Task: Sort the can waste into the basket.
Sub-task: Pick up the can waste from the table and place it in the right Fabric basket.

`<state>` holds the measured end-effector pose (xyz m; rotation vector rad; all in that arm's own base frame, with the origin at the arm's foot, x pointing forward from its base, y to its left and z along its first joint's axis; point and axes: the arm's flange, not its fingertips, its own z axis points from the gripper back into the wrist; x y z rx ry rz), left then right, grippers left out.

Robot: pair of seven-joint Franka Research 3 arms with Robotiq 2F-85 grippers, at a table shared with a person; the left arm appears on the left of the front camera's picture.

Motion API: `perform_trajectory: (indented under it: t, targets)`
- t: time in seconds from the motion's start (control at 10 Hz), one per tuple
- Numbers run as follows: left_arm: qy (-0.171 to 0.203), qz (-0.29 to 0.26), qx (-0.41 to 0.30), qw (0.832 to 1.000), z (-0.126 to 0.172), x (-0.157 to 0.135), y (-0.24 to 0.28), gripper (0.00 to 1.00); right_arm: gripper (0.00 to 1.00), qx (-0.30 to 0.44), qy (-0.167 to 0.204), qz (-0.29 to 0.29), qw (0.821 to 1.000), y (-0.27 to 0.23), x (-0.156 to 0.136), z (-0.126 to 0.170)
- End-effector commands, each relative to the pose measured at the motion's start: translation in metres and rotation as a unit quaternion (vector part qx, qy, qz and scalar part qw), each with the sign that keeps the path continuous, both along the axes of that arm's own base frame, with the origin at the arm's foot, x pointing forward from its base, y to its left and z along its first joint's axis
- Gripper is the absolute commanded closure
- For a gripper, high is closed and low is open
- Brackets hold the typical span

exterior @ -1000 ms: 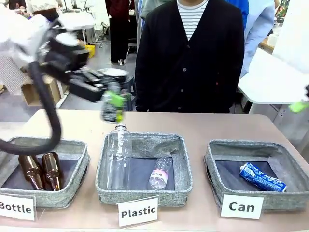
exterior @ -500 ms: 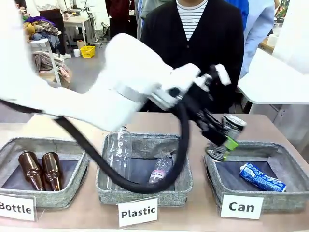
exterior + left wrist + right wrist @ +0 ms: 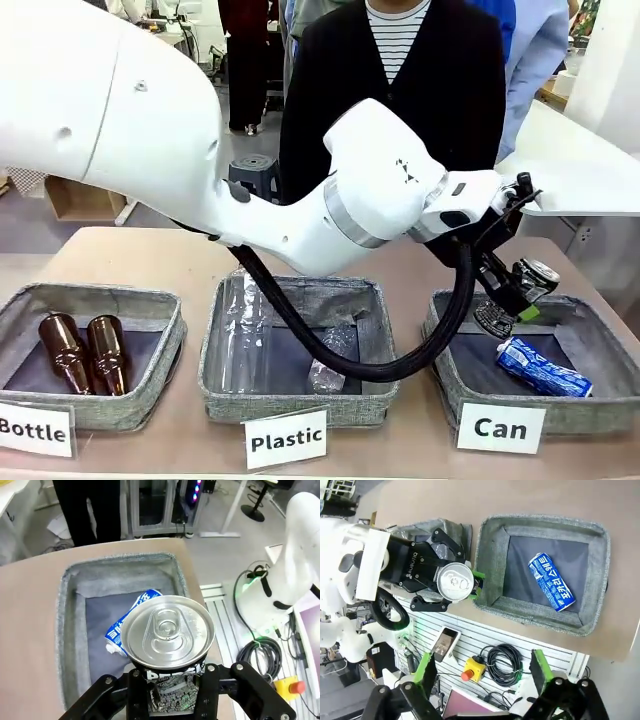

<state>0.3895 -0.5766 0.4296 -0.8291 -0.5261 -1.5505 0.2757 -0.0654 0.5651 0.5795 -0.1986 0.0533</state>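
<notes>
Left hand, pinching dark can, has swung to frame right, over basket; we judge release next.

The left hand is covering the dark can's lower body; its fingertips are lying behind the can. The blue can beyond is partly hiding behind it.

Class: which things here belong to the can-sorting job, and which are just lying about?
Job: dark can in the left hand; blue can; Can basket.

Lying about: brown bottles, Bottle basket; plastic bottles, Plastic basket.
</notes>
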Motion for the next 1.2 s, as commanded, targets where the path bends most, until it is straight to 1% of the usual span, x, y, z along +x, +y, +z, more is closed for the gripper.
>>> perform_trajectory:
  t: [0.0,0.1,0.2,0.3,0.4,0.5,0.6,0.7,0.8,0.9,1.1]
  targets:
    - [0.004,-0.001,-0.011,1.000,0.003,-0.010,0.018,0.68,0.00,0.000,0.000,0.000,1.000,0.000,0.000,0.000]
    - [0.004,-0.001,-0.011,1.000,0.003,-0.010,0.018,0.68,0.00,0.007,0.008,-0.023,1.000,-0.008,-0.005,-0.003]
    - [0.004,0.000,-0.003,1.000,0.002,0.000,0.003,0.68,0.00,0.007,0.010,-0.026,1.000,-0.012,-0.012,-0.006]
    - [-0.017,-0.012,-0.010,1.000,-0.001,0.002,0.002,0.68,0.00,0.011,0.001,-0.035,0.999,-0.014,-0.017,-0.007]
    - [-0.040,-0.019,-0.022,0.999,-0.003,0.001,-0.001,0.68,0.00,0.016,-0.016,-0.041,0.999,-0.013,-0.018,-0.007]
    - [-0.035,-0.022,-0.027,0.999,-0.006,0.000,-0.003,0.68,0.00,0.010,0.000,-0.016,1.000,-0.012,-0.007,-0.004]
    - [-0.047,-0.022,-0.033,0.998,-0.007,0.000,-0.004,0.68,0.00,0.010,0.000,-0.016,1.000,-0.012,-0.007,-0.004]
    - [-0.043,-0.020,-0.050,0.998,-0.007,0.000,-0.004,0.46,0.00,0.010,0.000,-0.016,1.000,-0.012,-0.007,-0.004]
    - [-0.051,-0.027,-0.052,0.997,-0.008,-0.001,-0.004,0.09,0.00,0.010,0.000,-0.016,1.000,-0.012,-0.007,-0.004]
    - [-0.052,-0.031,-0.051,0.997,-0.010,-0.002,-0.004,0.00,0.00,0.010,0.000,-0.016,1.000,-0.012,-0.007,-0.004]
    - [-0.056,-0.031,-0.049,0.997,-0.011,-0.004,-0.005,0.00,0.00,0.010,0.000,-0.016,1.000,-0.012,-0.007,-0.004]
